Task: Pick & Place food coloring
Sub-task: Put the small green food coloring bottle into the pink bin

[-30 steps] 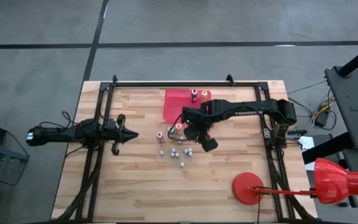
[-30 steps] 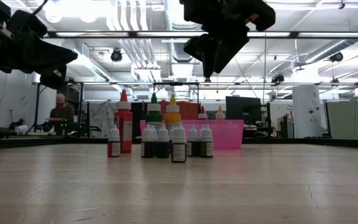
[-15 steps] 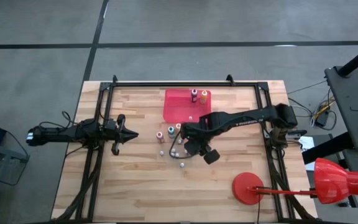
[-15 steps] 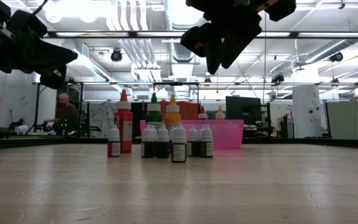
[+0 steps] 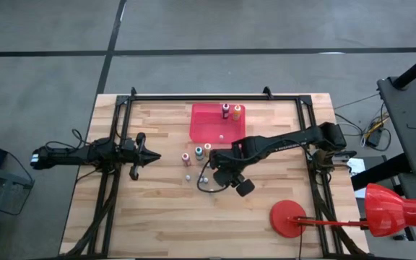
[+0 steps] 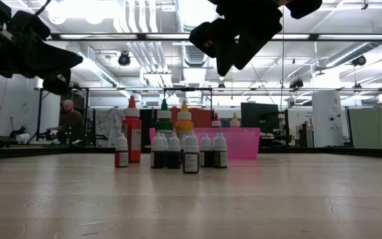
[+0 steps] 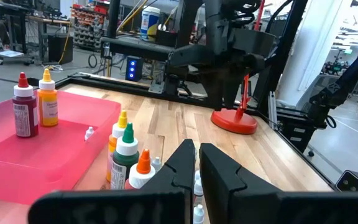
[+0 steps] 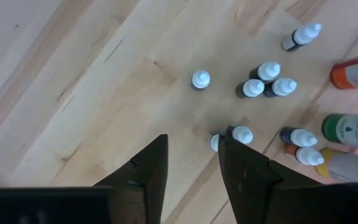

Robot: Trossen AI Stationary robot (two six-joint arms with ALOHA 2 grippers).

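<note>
The right gripper [image 5: 209, 178] hangs over the cluster of small bottles [image 5: 206, 178] near the middle of the table [image 5: 157, 217], well above their caps as the low view shows, with its two fingers apart and nothing between them. Looking down past those fingers [image 8: 148, 168], I count a loose scatter of white-capped droppers [image 8: 269, 79] on the bare wood, two standing off by themselves [image 8: 201, 79] and the rest in twos and threes. The taller bottles [image 6: 132, 129] (red, green and orange bodies) stand just behind them, toward the far side, and the red tray [image 5: 206, 123] beyond already has two bottles [image 5: 231, 110] upright in its far right corner.

The left gripper [image 5: 150, 156] waits at the left edge, fingers pressed together, holding nothing.

These little droppers look light and hard-sided, likely smooth plastic, so I'd judge they will tip or skate sideways at a nudge rather than resist. The pointed caps offer a poor hold; the straight body below the cap seems the place to pinch, squarely across. A lone bottle looks the easiest, since the packed ones leave scant room for a finger to slip down without knocking a neighbour over.
</note>
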